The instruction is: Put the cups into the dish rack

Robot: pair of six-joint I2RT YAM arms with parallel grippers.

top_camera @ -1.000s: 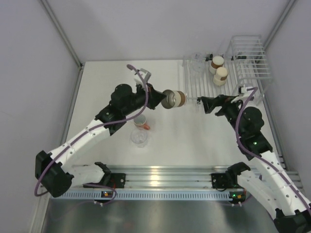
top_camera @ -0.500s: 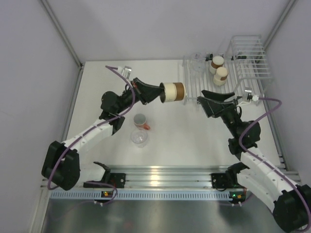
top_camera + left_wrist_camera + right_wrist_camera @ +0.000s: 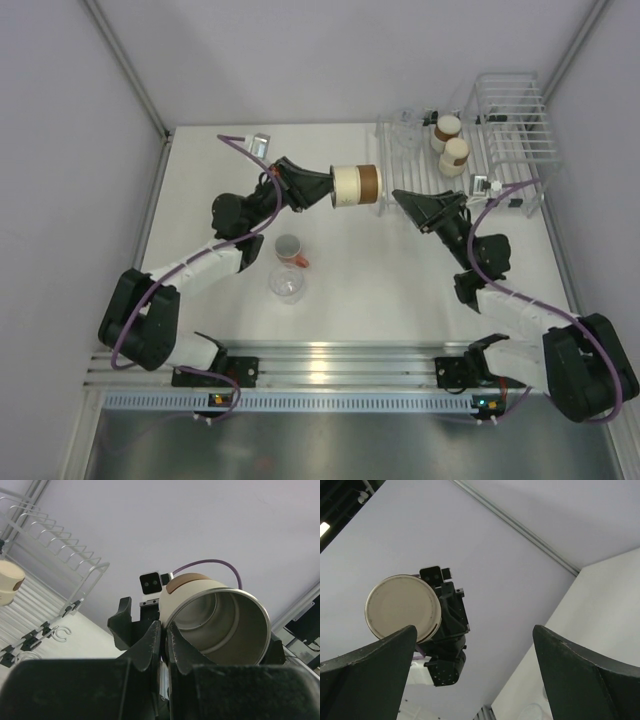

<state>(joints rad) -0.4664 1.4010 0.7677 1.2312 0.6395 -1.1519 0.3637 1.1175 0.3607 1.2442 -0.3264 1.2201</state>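
Brown cup (image 3: 355, 186) in clenched left hand (image 3: 164, 630), two brown cups (image 3: 455, 153) on dish rack (image 3: 395, 165); right hand (image 3: 474, 627) spread wide.

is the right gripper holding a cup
No, the right gripper stands wide open and empty; the left gripper holds the brown cup.

My overhead camera looks down from above and behind me, far enough to take in the whole surface (image 3: 350, 270). My left wrist camera sits behind my left tool (image 3: 164, 630), aimed up along its fingers, close on the open mouth of the brown cup (image 3: 220, 625), with the rack (image 3: 60, 555) at left. My right wrist camera looks up between the fingers of my right tool (image 3: 474, 627) toward the wall (image 3: 510, 555), seeing that cup's cream base from farther off. All three views share the cup.
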